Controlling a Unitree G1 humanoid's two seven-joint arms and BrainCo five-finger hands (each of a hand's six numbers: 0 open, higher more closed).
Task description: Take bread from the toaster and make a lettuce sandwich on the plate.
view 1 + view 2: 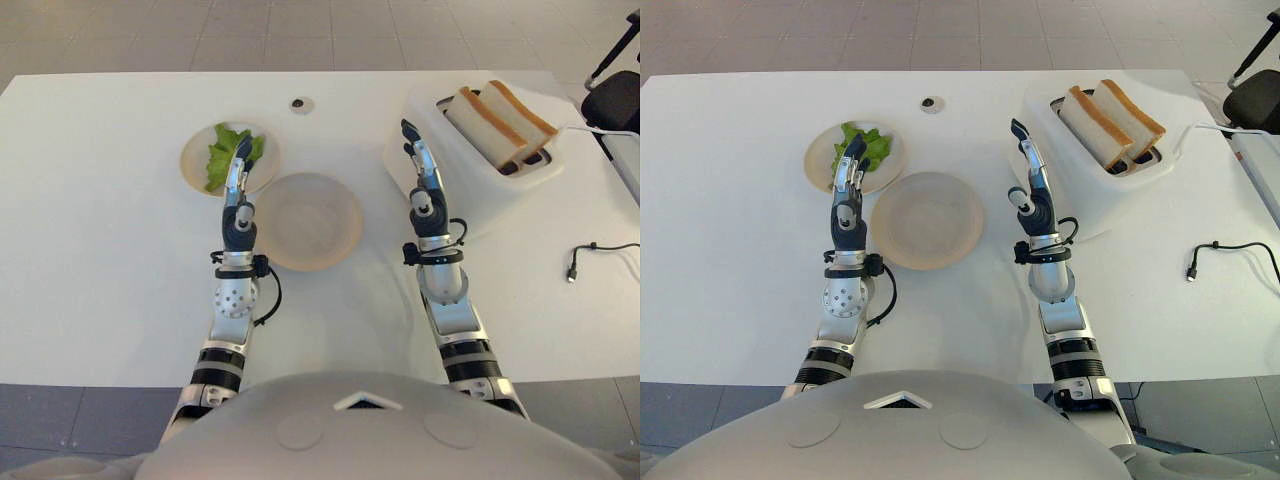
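A white toaster (450,170) stands at the right of the table with two slices of bread (497,122) sticking up from its slots. An empty beige plate (310,222) lies in the middle. Behind it to the left, a smaller plate (195,160) carries green lettuce (225,152). My left hand (238,190) is held flat and open, fingers pointing away, over the near edge of the lettuce plate. My right hand (422,180) is open too, fingers straight, just left of the toaster's near side. Neither hand holds anything.
A small round dark object (301,103) lies at the back centre of the white table (100,250). A black cable (600,255) with a plug lies at the right edge. A black chair (615,100) stands beyond the right corner.
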